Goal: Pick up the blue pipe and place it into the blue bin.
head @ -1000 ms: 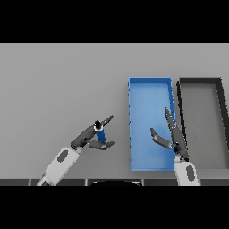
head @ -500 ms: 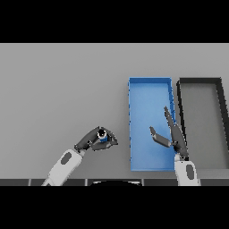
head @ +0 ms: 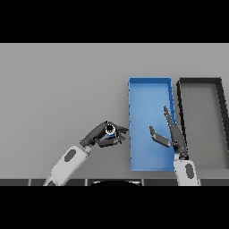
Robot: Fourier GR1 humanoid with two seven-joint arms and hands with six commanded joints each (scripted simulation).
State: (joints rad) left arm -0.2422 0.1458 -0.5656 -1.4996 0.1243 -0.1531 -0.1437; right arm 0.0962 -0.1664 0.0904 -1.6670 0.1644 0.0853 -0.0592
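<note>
The blue pipe [head: 110, 130] is a short tube seen end-on, its round opening facing up at me. My left hand [head: 99, 135] is shut on it, fingers and thumb curled round it, just left of the blue bin [head: 150, 89]. The bin is a long rectangular tray right of centre. My right hand [head: 171, 133] hovers open over the bin's lower right part, fingers straight and thumb spread.
A dark grey bin [head: 200, 83] of the same shape stands directly right of the blue one. Grey table [head: 58, 89] stretches to the left and back.
My left hand has closed round the pipe and carried it right, toward the blue bin's left wall, tipping it so its opening faces up. The right hand has stayed put.
</note>
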